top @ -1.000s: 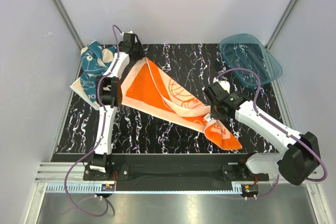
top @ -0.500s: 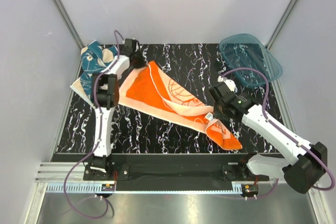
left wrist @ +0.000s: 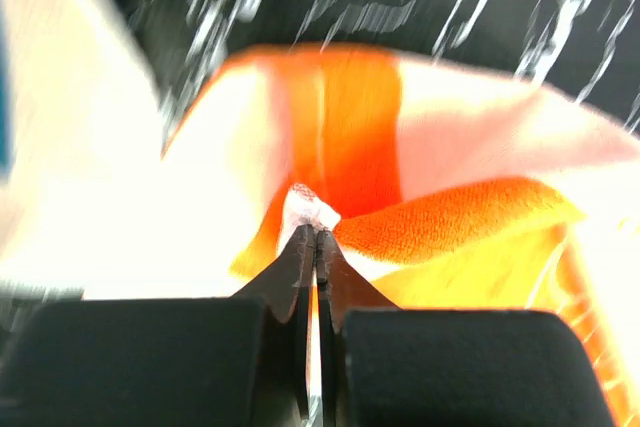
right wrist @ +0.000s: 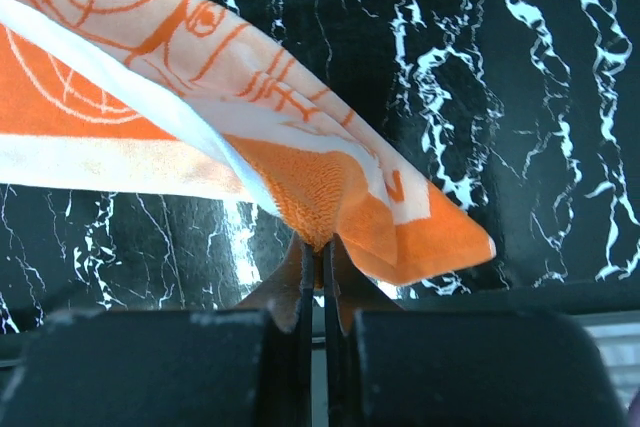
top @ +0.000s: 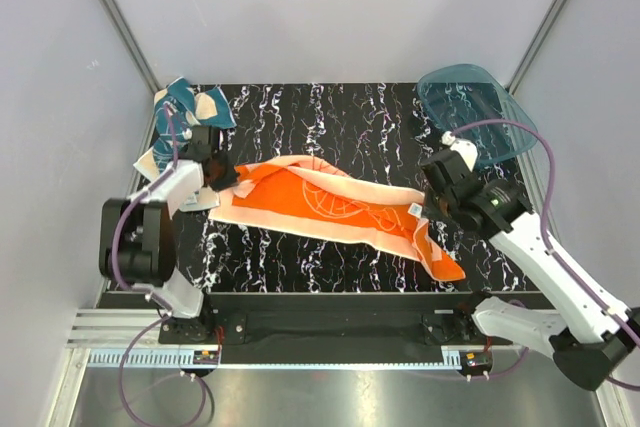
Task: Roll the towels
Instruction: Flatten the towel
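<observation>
Orange towel (top: 320, 202): lies mid-table (top: 300, 107), folded lengthwise and slack.
Handling: judged light, soft and limp; best held at the ends or corners.
Long axis: runs left to right, with the right end nearer.
Left gripper (left wrist: 316, 237): jaws closed, pinching the left end.
Right gripper (right wrist: 322, 245): jaws closed on a right-end fold.
Teal towel (top: 180, 112): bunched at the far left corner.

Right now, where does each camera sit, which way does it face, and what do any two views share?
Top external: above and behind the bases, looking down on the table, orange towel, teal towel and tub; left arm and right arm show.
Left wrist: on the left arm, looking along the left gripper, shut on the orange towel's edge.
Right wrist: likewise, right gripper pinching the towel's other end.
All three share the orange towel and the table.
</observation>
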`<state>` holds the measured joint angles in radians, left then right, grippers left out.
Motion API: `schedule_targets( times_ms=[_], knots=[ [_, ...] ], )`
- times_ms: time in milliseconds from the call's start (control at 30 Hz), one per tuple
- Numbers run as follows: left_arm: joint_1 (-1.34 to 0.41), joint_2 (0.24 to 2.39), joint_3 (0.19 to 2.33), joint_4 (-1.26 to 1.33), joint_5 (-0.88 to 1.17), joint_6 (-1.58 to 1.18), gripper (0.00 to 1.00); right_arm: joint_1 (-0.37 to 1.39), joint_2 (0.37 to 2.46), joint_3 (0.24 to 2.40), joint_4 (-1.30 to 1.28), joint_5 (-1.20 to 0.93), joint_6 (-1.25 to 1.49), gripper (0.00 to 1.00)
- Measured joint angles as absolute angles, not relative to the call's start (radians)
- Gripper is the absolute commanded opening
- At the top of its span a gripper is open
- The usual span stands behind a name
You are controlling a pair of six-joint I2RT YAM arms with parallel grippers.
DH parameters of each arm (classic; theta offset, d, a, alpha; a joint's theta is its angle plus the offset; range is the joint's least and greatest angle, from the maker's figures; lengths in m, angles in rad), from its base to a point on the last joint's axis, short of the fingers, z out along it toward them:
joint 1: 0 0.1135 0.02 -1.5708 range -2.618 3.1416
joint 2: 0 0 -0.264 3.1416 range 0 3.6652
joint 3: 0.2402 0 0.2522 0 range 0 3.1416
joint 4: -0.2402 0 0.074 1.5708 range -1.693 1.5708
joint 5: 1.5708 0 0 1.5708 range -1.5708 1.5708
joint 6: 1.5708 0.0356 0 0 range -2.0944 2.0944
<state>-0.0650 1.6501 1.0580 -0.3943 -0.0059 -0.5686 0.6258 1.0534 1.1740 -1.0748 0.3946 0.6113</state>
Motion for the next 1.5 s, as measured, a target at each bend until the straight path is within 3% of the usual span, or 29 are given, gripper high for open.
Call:
schedule_targets(
  times_ms=[133, 367, 700, 900, 1100, 1333, 1500],
  knots=[
    [-0.075, 1.483, 0.944, -0.432, -0.049, -0.575, 0.00, 0.625, 0.997, 1.174, -1.118, 0.412, 0.631, 0.00],
    [-0.076, 1.269, 0.959, -0.460, -0.098, -0.567, 0.00, 0.625, 0.972, 1.192, -1.179, 0.479, 0.657, 0.00],
    [-0.080, 0.899, 1.224, -0.680, -0.145, -0.477, 0.00, 0.623, 0.831, 1.568, -1.269, 0.696, 0.676, 0.00],
    [-0.081, 0.751, 1.423, -0.818, -0.154, -0.440, 0.00, 0.621, 0.760, 1.670, -1.293, 0.768, 0.658, 0.00],
    [-0.081, 0.817, 1.448, -0.886, -0.154, -0.408, 0.00, 0.603, 0.970, 1.638, -1.291, 0.764, 0.636, 0.00],
    [-0.056, 1.201, 1.337, -0.836, -0.120, -0.389, 0.00, 0.315, 1.298, 1.438, -1.040, 0.514, 0.568, 0.00],
    [-0.020, 1.484, 1.334, -0.780, -0.091, -0.390, 0.00, 0.218, 1.549, 1.412, -0.879, 0.398, 0.536, 0.00]
  ],
)
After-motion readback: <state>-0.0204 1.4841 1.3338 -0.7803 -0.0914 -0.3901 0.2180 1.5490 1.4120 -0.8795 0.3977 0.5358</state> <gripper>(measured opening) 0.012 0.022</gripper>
